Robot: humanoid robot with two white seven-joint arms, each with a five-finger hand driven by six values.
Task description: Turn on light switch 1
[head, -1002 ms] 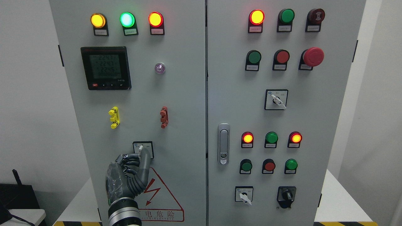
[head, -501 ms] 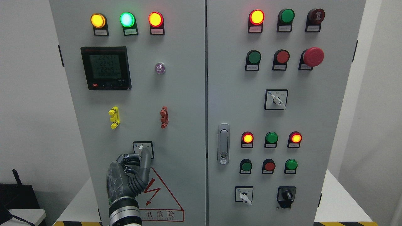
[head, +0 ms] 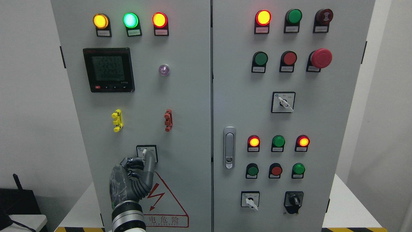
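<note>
Head view: left hand (head: 130,180), one finger extended and the others curling, is touching the switch (head: 145,152); its small stiff lever probably needs sideways tip pressure.

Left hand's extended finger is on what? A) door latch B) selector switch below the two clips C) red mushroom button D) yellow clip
B: the left hand points one finger up onto the small selector switch on the left door, above the warning triangle.
</note>
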